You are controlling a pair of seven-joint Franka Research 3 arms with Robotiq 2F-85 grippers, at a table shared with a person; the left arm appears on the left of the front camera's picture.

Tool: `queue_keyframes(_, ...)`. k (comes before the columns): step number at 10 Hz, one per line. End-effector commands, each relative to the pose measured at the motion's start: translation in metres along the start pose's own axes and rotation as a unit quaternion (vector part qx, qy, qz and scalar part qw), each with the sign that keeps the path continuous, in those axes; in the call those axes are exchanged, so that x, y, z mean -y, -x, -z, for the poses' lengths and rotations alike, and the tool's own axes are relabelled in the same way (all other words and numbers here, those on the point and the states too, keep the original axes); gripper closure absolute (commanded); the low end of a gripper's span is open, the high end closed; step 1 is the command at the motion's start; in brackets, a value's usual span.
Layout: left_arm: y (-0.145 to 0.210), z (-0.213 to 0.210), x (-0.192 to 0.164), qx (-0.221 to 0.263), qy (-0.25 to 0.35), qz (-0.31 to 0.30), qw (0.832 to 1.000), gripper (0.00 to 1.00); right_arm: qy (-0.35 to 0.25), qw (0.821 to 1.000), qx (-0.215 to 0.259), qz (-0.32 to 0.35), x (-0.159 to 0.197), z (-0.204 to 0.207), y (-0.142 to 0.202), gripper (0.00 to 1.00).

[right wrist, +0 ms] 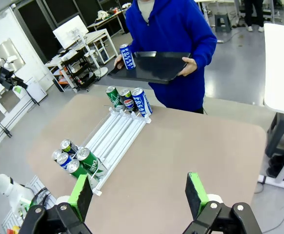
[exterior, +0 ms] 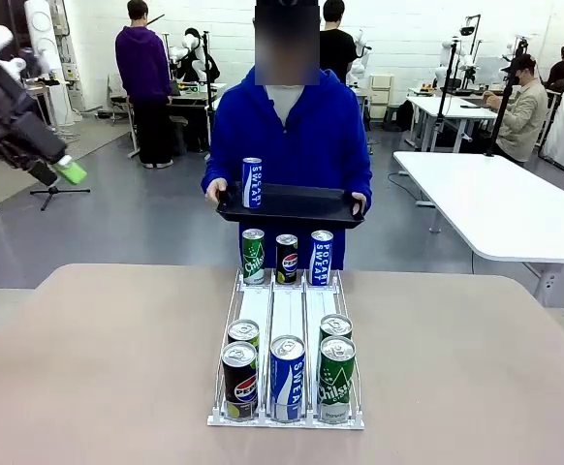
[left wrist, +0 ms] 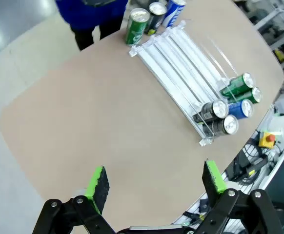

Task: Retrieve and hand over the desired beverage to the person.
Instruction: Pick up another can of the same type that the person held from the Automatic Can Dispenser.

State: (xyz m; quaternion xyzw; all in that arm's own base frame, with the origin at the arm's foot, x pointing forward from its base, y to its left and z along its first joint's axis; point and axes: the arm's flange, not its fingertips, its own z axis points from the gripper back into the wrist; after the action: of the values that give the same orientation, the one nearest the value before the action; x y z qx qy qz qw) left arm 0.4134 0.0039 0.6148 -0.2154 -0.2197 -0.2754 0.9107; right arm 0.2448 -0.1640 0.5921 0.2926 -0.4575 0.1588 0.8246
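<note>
Nine cans (exterior: 287,378), one tray (exterior: 301,204), one rack (exterior: 287,302), one table (exterior: 98,368)

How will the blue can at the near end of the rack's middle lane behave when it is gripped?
The blue can looks smooth and glossy, so probably rigid but slippery. It stands tall and narrow; a push near its top might tip it. The rack rails beside it would likely stop it rolling away.

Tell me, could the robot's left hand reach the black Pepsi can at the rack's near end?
Probably yes: the left hand hangs open above the table, and the Pepsi can stands unblocked in the rack, at its near-left corner.
</note>
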Motion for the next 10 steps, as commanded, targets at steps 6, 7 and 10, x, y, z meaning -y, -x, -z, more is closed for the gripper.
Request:
queue_keyframes(6,0.038,-0.015,-0.007,0.058,0.105,0.000,0.993,0.00,-0.007,1.000,0.002,-0.003,0.000,0.002,0.000,0.00)
queue_keyframes(7,0.045,-0.014,-0.009,0.054,0.094,0.003,0.994,0.00,-0.007,1.000,0.002,-0.003,0.000,0.002,0.000,0.00)
queue_keyframes(10,0.045,-0.014,-0.009,0.054,0.094,0.003,0.994,0.00,-0.007,1.000,0.002,-0.003,0.000,0.002,0.000,0.00)
